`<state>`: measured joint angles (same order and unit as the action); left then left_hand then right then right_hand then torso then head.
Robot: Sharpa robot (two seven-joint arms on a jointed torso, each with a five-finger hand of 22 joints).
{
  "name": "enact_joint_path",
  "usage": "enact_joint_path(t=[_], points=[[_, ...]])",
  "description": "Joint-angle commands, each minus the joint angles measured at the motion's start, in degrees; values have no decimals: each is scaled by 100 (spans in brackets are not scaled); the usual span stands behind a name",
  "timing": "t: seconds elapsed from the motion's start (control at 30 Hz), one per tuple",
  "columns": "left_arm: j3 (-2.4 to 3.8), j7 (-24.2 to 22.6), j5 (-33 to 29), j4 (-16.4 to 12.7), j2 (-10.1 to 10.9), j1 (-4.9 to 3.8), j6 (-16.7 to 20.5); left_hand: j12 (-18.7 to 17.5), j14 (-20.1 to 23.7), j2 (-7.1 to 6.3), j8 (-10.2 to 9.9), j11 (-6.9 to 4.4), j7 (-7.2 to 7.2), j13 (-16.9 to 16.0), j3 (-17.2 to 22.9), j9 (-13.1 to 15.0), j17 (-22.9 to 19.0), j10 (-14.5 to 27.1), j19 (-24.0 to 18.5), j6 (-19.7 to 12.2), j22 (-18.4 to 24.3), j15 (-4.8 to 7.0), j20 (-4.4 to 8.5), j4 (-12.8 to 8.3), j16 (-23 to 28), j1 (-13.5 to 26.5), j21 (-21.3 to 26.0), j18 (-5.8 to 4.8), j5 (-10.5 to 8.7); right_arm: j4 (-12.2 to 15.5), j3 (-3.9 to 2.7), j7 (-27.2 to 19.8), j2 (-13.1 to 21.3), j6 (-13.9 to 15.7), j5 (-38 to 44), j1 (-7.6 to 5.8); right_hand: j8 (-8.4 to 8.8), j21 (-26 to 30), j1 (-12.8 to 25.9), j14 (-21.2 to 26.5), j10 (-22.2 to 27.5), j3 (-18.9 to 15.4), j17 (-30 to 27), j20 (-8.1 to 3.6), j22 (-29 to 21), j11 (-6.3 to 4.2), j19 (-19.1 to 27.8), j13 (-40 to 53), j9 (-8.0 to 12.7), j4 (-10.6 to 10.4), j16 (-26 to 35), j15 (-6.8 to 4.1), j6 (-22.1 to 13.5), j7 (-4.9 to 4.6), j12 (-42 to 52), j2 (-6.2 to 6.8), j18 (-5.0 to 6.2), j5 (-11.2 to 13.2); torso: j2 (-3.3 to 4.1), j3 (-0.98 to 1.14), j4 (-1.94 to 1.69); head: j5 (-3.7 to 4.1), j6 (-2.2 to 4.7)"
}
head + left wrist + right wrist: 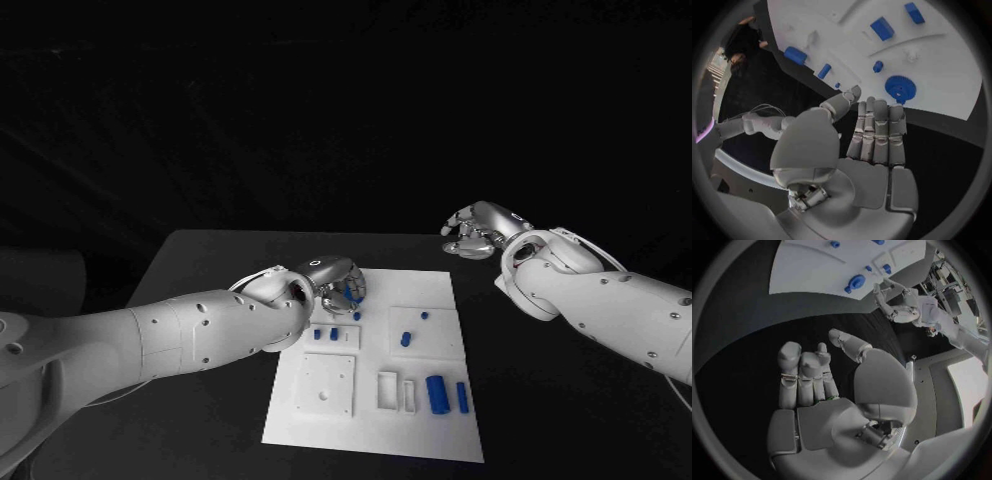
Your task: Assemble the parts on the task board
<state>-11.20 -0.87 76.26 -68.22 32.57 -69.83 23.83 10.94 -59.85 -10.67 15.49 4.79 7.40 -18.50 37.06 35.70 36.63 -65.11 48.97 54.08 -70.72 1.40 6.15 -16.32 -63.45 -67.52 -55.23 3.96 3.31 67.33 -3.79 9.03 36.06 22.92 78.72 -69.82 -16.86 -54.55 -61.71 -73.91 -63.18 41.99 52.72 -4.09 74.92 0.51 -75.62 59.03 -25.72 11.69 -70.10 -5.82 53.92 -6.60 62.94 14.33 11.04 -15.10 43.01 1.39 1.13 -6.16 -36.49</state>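
The left hand (pixel 329 277) is held open-fingered above a blue gear (pixel 900 88) (on the task board (pixel 433 430)); the right hand (pixel 476 229) is curled in, empty.

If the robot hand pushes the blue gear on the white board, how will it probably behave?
The blue gear looks flat and round, lying on its face on the task board, so it would likely slide, not roll. Its toothed rim probably gives fingers some grip. It seems small, rigid plastic, so probably light.

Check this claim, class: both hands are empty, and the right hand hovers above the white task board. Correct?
One error: the right hand hovers over the bare black table, beside the white task board, as the head view shows. Both hands, including the left hand, are indeed empty.
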Motion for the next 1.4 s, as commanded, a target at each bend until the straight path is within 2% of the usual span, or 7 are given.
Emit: enact_joint_path(t=[0.03, 0.13, 0.3, 0.53, 0.8, 1.1, 1.4], points=[[-13, 47, 915, 101, -109, 11, -346, -132, -22, -63, -46, 64, 14, 67, -30, -34, 5, 53, 28, 30, -14, -45, 60, 26, -18, 15, -20, 155, -5, 4, -3, -74, -20, -20, 5, 3, 22, 28, 6, -43, 10, -37, 7, -46, 37, -10, -8, -6, 9, 2, 27, -6, -9, -33, 35, -39, 396, -29, 2, 3, 8, 3, -10], [-22, 81, 981, 168, -165, 35, -479, -273, -15, -104, -66, 104, 21, 148, -44, -64, 4, 129, 31, 23, -25, -82, 24, 54, -16, 56, -13, 178, -12, 2, -3, -75, -27, -23, 5, 3, 22, 29, 7, -43, 10, -37, 7, -46, 37, -10, -8, -7, 9, 2, 27, -6, -9, -34, 35, -39, 396, -30, 0, 5, 11, 7, -13], [-22, 39, 1032, 307, -241, 110, -484, -395, -20, -167, -107, 132, 37, 229, -60, -104, 3, 152, 43, -21, -40, -109, -7, 108, -22, 114, -10, 209, -14, 10, -3, -74, -32, -25, 5, 3, 23, 29, 7, -43, 10, -37, 7, -46, 38, -9, -8, -7, 9, 1, 28, -5, -10, -34, 35, -41, 396, -32, -3, 4, -4, 33, -31], [-23, -24, 1033, 488, -348, 192, -380, -599, -46, -171, -137, 163, 36, 374, -30, -146, 10, 259, 82, -38, -70, -138, -35, 161, -52, 97, -24, 256, -3, 25, -3, -73, -39, -23, 7, 3, 23, 29, 9, -43, 10, -38, 8, -46, 38, -9, -8, -8, 9, 0, 28, -5, -10, -35, 36, -42, 396, -35, -6, 2, -4, 48, -41], [-25, -64, 1058, 685, -415, 229, -336, -714, -107, -153, -176, 173, 29, 508, 3, -189, 10, 296, 158, -81, -131, -145, -45, 181, -135, 30, -95, 306, 10, 39, -3, -71, -35, -29, 8, 3, 22, 30, 9, -44, 10, -39, 9, -46, 38, -8, -9, -9, 9, -1, 29, -4, -9, -35, 37, -45, 396, -37, -5, 2, -3, 67, -51], [-26, -101, 1017, 797, -483, 252, -480, -714, -161, -77, -211, 161, 47, 589, 17, -231, -12, 285, 199, -130, -173, -134, -44, 192, -205, -2, -141, 336, 12, 61, -3, -71, -36, -24, 22, 3, 22, 30, 10, -45, 10, -40, 10, -46, 39, -8, -10, -10, 8, -1, 29, -4, -7, -35, 39, -46, 396, -39, -7, 1, -13, 82, -64], [-23, -147, 935, 889, -535, 274, -525, -673, -301, 72, -210, 83, 54, 675, -36, -305, -8, 62, 319, -93, -289, -58, 20, 163, -424, 5, -301, 373, 15, 71, -3, -69, -41, -29, 31, 3, 21, 30, 11, -45, 9, -41, 10, -46, 39, -8, -11, -11, 8, -2, 29, -4, -6, -35, 40, -48, 396, -41, -9, 2, -11, 88, -72]])
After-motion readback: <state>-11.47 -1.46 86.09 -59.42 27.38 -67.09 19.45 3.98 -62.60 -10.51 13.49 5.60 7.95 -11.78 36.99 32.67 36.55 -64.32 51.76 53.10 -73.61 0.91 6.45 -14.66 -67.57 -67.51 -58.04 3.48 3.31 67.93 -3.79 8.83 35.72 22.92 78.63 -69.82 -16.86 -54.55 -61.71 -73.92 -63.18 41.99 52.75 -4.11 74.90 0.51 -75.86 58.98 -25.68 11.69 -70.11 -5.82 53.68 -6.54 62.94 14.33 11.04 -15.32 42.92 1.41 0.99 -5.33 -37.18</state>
